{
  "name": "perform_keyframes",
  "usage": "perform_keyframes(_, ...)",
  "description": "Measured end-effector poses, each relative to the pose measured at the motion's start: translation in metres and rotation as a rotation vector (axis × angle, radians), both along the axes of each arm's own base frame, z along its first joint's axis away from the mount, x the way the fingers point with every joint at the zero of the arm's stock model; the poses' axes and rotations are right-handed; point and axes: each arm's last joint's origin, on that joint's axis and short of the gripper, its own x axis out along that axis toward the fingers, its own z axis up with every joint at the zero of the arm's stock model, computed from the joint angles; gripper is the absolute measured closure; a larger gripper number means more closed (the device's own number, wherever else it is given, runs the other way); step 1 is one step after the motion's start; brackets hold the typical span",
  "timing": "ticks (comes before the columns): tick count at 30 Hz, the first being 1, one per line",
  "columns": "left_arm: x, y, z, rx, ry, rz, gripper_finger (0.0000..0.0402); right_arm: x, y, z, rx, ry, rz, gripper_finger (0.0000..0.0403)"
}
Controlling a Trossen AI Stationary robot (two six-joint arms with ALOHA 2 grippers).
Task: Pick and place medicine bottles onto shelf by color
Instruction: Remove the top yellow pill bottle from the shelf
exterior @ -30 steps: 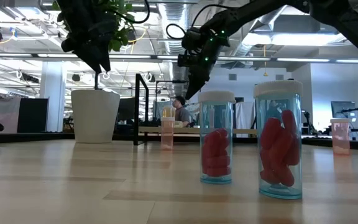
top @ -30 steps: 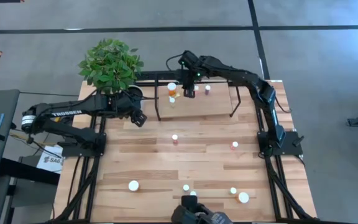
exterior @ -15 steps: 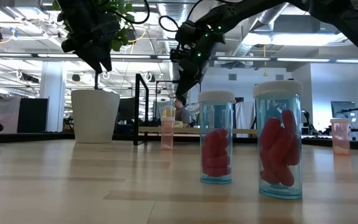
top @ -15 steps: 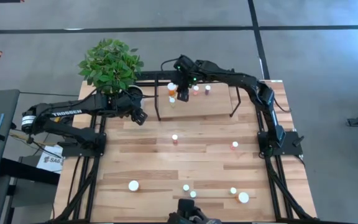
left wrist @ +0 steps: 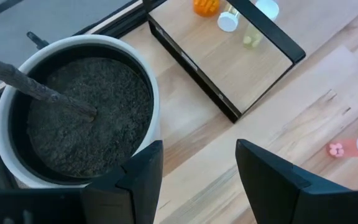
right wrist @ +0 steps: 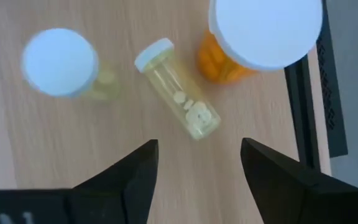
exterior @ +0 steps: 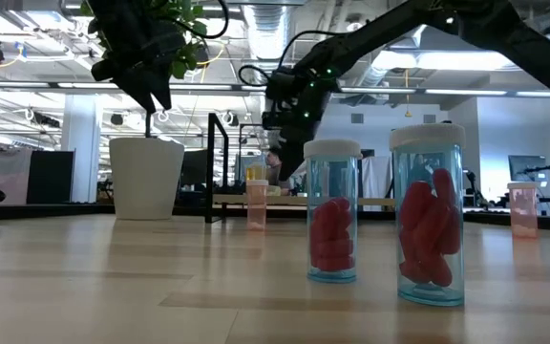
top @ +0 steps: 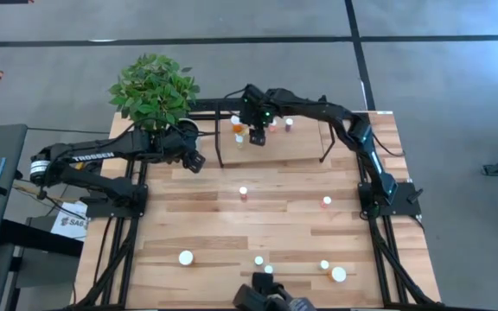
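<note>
The shelf (top: 292,142) stands at the table's far side, holding an orange bottle (right wrist: 229,62), an upright pale bottle (right wrist: 61,62), a pale bottle lying on its side (right wrist: 179,106) and two pinkish ones (top: 272,127). My right gripper (right wrist: 197,180) hovers open just above the lying pale bottle, near the shelf's left end (top: 256,130), touching nothing. Several more bottles stand on the tabletop, two with red pills (exterior: 332,210) close to the low camera. My left gripper (top: 194,162) waits open beside the white plant pot (left wrist: 73,112).
A leafy plant (top: 154,86) in the white pot stands at the table's far left, next to the shelf's black upright (top: 221,138). Loose bottles (top: 243,192) (top: 327,201) stand mid-table, and several more (top: 324,265) along the near edge.
My right gripper has moved toward the shelf's left end and sunk closer to the shelf board, above the pale bottles. The bottles on the table have stayed in place.
</note>
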Motion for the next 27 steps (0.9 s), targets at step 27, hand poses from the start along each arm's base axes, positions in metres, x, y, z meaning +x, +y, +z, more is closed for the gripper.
perform_keyframes(27, 0.002, 0.005, -0.002, -0.002, 0.008, 0.018, 0.0211, -0.007, -0.031, -0.020, 0.147, -0.135, 0.120, 0.0154)
